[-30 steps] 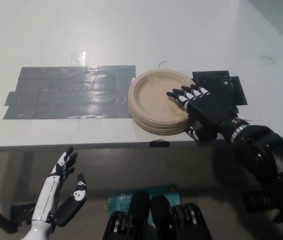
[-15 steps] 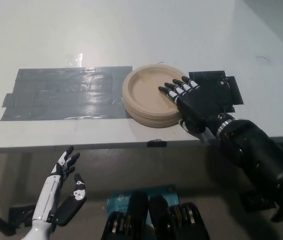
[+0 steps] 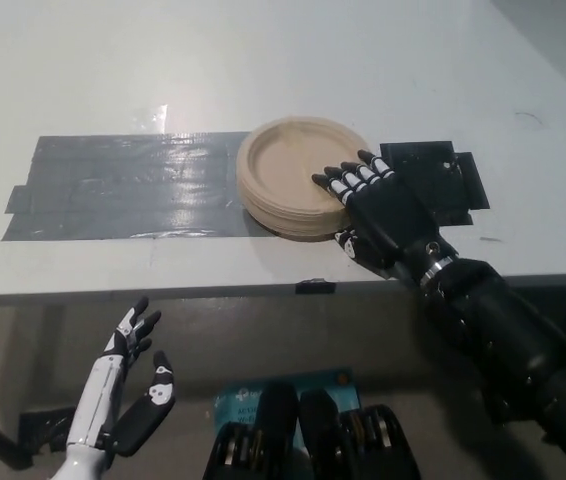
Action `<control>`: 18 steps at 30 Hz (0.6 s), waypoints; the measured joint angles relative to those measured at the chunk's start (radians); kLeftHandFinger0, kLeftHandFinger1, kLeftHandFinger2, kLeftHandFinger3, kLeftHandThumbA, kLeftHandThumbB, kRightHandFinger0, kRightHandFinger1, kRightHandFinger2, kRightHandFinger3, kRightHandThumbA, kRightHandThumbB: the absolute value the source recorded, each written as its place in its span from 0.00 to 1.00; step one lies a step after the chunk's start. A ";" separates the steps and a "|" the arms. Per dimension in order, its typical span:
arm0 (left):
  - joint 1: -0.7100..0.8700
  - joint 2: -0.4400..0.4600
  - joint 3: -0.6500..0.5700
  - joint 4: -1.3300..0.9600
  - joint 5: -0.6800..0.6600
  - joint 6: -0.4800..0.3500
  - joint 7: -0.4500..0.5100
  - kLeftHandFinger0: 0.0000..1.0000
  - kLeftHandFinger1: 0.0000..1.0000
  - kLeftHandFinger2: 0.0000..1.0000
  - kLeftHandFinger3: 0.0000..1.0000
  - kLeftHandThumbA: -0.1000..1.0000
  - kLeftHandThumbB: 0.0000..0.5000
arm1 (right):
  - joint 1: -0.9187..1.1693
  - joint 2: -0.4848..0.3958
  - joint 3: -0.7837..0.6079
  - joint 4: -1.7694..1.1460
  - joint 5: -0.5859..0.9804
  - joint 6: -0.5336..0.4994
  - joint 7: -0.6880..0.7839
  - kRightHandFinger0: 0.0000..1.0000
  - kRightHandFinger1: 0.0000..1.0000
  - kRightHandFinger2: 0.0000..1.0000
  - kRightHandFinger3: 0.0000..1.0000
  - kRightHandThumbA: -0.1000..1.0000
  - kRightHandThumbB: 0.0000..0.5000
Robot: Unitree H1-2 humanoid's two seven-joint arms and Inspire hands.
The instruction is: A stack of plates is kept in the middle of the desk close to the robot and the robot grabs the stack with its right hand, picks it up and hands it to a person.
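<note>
The stack of plates is round, so it has no long axis and points no particular way; it sits with its hollow facing up, the rims lined up one over another, and no printing or label can be read on it. It lies on the white tabletop directly ahead of the black right hand, whose fingers lie over the top plate's near right rim while the thumb sits at the side of the stack below that rim, so the hand is clamped on the stack's edge. To the far side of that hand, a patch of black tape is stuck to the tabletop, just beside the stack. Beyond the stack, away from the hand toward the robot's left, a wide strip of grey tape runs along the tabletop and reaches the stack's edge. The white left hand rests below the tabletop's near edge, holding nothing, fingers spread apart
</note>
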 measured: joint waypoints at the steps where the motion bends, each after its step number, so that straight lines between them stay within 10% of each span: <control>1: 0.002 0.000 0.000 0.000 0.000 0.000 0.000 1.00 1.00 0.91 1.00 0.32 0.00 | 0.002 0.000 0.000 0.000 -0.002 -0.003 -0.013 0.00 0.06 0.63 0.48 0.00 0.54; 18: 0.027 -0.002 -0.013 0.001 0.001 -0.006 0.000 1.00 1.00 0.88 1.00 0.28 0.00 | 0.140 -0.067 -0.104 -0.385 -0.018 -0.075 -0.222 0.00 0.07 0.68 0.77 0.00 0.40</control>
